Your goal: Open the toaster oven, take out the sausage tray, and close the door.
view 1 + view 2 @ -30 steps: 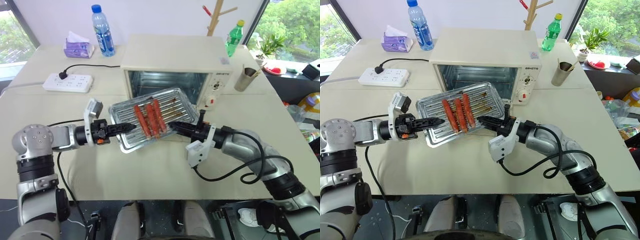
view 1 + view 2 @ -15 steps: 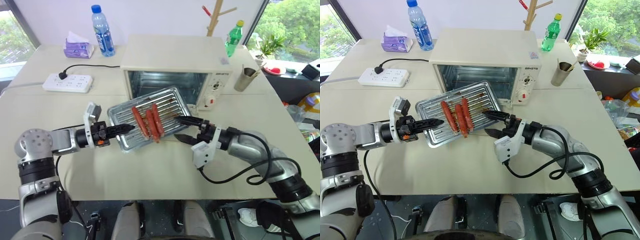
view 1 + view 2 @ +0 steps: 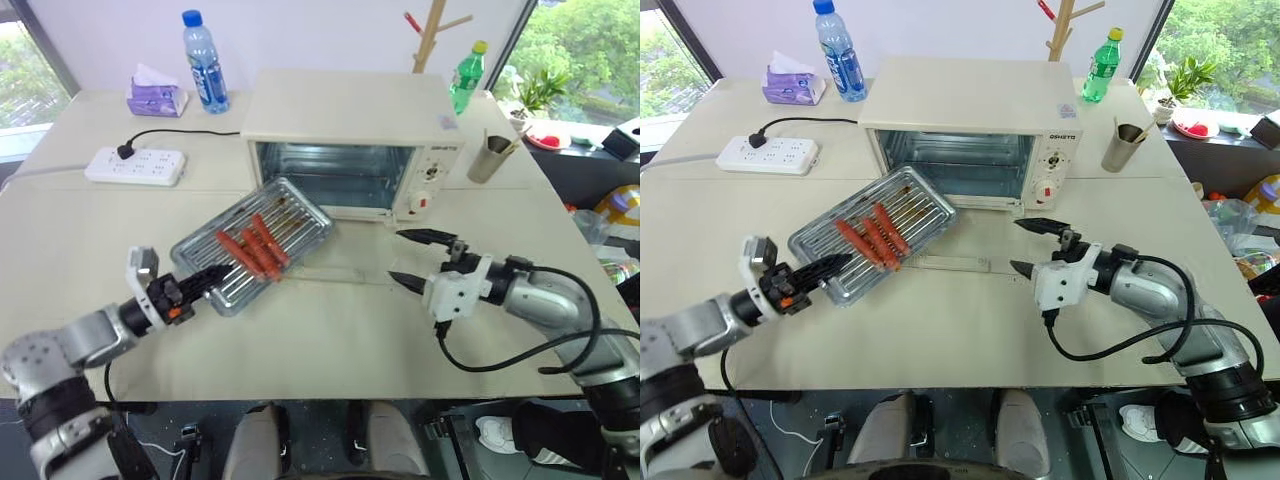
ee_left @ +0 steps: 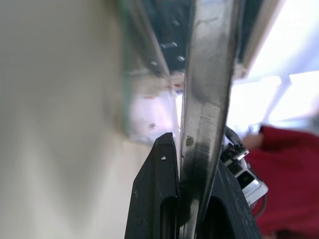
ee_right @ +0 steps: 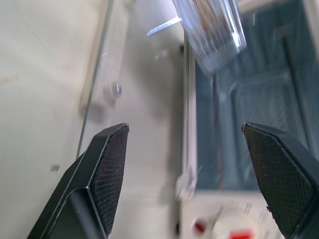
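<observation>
L gripper (image 3: 205, 281) pinches near corner of sausage tray (image 3: 290, 212), tray tilted, held just above table (image 3: 330, 345), front-left of toaster oven (image 3: 350, 135). Glass door (image 3: 340, 268) lies flat open w/ handle toward robot. R gripper (image 3: 418, 258) spread wide, holding nothing, right of door.

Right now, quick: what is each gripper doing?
Left gripper: shut on the rim of the sausage tray, carrying it alone.
Right gripper: open, holding nothing, in front of the toaster oven.
</observation>
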